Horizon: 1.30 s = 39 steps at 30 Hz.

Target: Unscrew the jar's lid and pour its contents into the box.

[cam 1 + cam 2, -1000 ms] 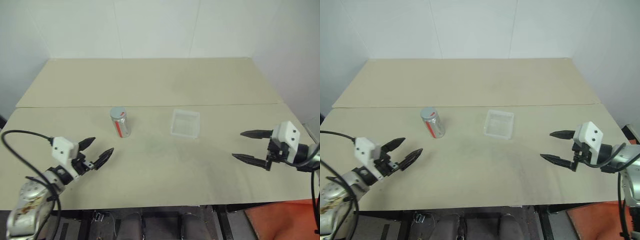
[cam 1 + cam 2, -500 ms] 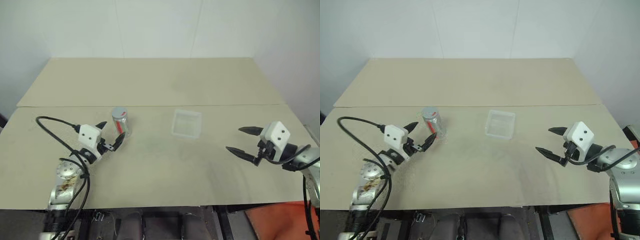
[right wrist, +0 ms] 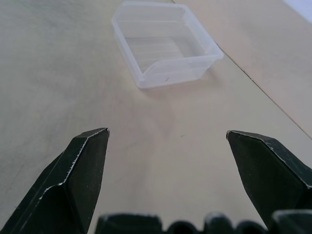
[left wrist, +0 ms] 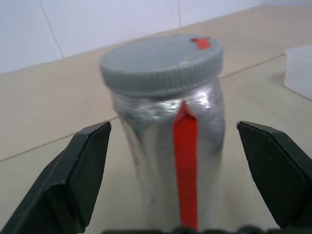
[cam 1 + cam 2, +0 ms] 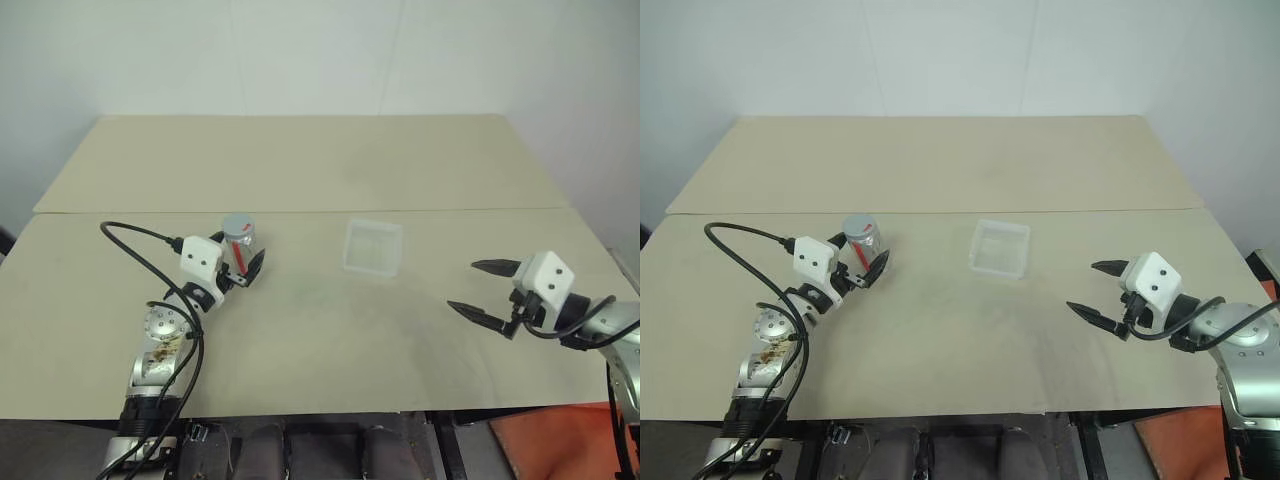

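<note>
The jar (image 5: 241,252) stands upright left of the table's middle, clear with a red stripe (image 4: 186,165) down its side. The grey lid (image 4: 161,63), with a small red mark, sits screwed on top. I cannot make out the contents through the glass. My left gripper (image 5: 244,263) is open, level, with one finger (image 4: 83,165) on each side of the jar and a gap to both. The clear box (image 5: 373,250) lies to the right of the jar with nothing visible inside (image 3: 170,73). My right gripper (image 5: 463,286) hovers open further right, pointing toward the box.
The beige table (image 5: 320,340) has a seam (image 5: 450,209) running across behind the jar and box. White walls (image 5: 320,50) close off the back. A black cable (image 5: 140,240) loops from my left wrist.
My left gripper has travelled forward and to the right across the table, reaching the jar so that its fingers now flank it. The right gripper has hardly moved.
</note>
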Each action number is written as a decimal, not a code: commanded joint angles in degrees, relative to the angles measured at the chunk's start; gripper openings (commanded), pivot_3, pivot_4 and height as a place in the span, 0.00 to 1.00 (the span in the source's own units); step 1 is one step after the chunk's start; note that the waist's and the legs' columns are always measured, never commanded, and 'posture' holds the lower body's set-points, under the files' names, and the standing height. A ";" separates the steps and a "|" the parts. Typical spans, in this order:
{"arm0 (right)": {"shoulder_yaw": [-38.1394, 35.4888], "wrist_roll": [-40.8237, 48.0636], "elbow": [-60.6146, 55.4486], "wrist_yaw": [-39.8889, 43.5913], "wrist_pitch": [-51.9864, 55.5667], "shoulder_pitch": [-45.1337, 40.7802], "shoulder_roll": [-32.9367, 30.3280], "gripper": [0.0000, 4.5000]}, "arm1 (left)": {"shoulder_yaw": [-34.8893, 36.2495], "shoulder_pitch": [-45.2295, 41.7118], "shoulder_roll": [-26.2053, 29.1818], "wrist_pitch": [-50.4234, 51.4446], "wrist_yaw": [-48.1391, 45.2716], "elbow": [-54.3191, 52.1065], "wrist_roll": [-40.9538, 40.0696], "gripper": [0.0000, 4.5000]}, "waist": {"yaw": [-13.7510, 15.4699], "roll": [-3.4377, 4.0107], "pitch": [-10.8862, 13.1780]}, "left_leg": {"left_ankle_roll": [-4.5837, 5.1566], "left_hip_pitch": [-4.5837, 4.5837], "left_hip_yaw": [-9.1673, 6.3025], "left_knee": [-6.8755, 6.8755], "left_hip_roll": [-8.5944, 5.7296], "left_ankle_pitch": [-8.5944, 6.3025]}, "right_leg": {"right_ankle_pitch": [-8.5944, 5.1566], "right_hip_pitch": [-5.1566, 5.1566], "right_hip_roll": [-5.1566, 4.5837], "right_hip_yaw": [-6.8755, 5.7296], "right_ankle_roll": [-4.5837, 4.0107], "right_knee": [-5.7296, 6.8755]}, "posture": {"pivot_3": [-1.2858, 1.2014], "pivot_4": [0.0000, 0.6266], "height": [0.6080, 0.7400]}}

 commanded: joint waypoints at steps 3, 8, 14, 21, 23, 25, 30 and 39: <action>-0.41 0.89 -2.78 0.34 -0.32 -1.71 -0.76 1.00 | 0.05 -0.17 -1.17 -1.11 2.31 -0.16 0.50 1.00 | 0.09 0.00 0.00 | -0.01 -0.01 -0.03 0.00 0.01 0.00 | 0.00 0.00 0.01 -0.01 0.00 0.01 | 0.52 0.24 1.00; 1.53 0.43 0.28 1.69 -0.75 -5.91 -0.93 1.00 | 0.67 -1.33 -2.03 -1.00 4.55 1.22 0.49 1.00 | 0.07 -0.01 0.00 | 0.00 -0.01 -0.03 0.02 -0.01 0.00 | 0.01 0.01 0.00 -0.01 0.01 0.00 | 0.52 0.24 1.00; 2.24 1.45 0.63 3.92 0.69 -9.09 -1.28 1.00 | 0.72 -0.59 -1.97 -0.34 5.78 1.44 0.77 1.00 | 0.14 -0.01 0.00 | 0.00 -0.03 -0.03 0.01 0.00 0.00 | 0.01 0.00 0.00 -0.02 0.01 -0.02 | 0.52 0.24 1.00; 3.04 1.11 0.18 3.70 0.57 -8.44 -0.54 1.00 | 2.73 -0.09 -4.02 -2.55 5.91 1.15 -2.33 0.85 | 0.13 -0.01 0.00 | 0.00 -0.03 -0.04 0.02 -0.01 0.00 | 0.01 0.00 -0.02 -0.02 0.01 -0.01 | 0.52 0.24 1.00; 3.10 1.02 0.74 4.07 0.30 -8.54 -0.81 1.00 | 2.84 -0.15 -4.56 -3.16 4.54 0.85 -3.60 0.71 | 0.12 -0.01 0.00 | 0.00 -0.03 -0.04 0.02 -0.01 0.00 | 0.01 0.00 -0.02 -0.02 0.01 -0.01 | 0.52 0.24 1.00; 3.09 0.68 1.68 4.41 -0.11 -9.09 -1.25 1.00 | 2.20 -0.03 -4.46 -2.84 3.15 0.53 -4.14 0.56 | 0.12 -0.01 0.00 | 0.00 -0.02 -0.03 0.03 -0.01 0.00 | 0.01 0.00 -0.02 -0.02 0.01 0.00 | 0.52 0.24 1.00; 2.51 0.39 1.97 4.03 -0.03 -10.00 -1.46 1.00 | 2.23 -0.78 -5.16 -2.55 3.30 1.86 -3.95 0.42 | 0.12 -0.01 0.00 | 0.00 -0.02 -0.03 0.02 -0.01 0.00 | 0.01 0.00 -0.01 -0.02 0.01 -0.01 | 0.52 0.24 1.00; 2.17 0.41 -0.33 3.06 -0.14 -7.95 -1.17 1.00 | 2.07 0.34 -4.83 -3.32 3.33 0.06 -3.42 0.42 | 0.12 -0.01 0.00 | 0.00 -0.02 -0.03 0.02 -0.01 0.00 | 0.01 0.01 -0.01 -0.02 0.02 0.00 | 0.52 0.24 1.00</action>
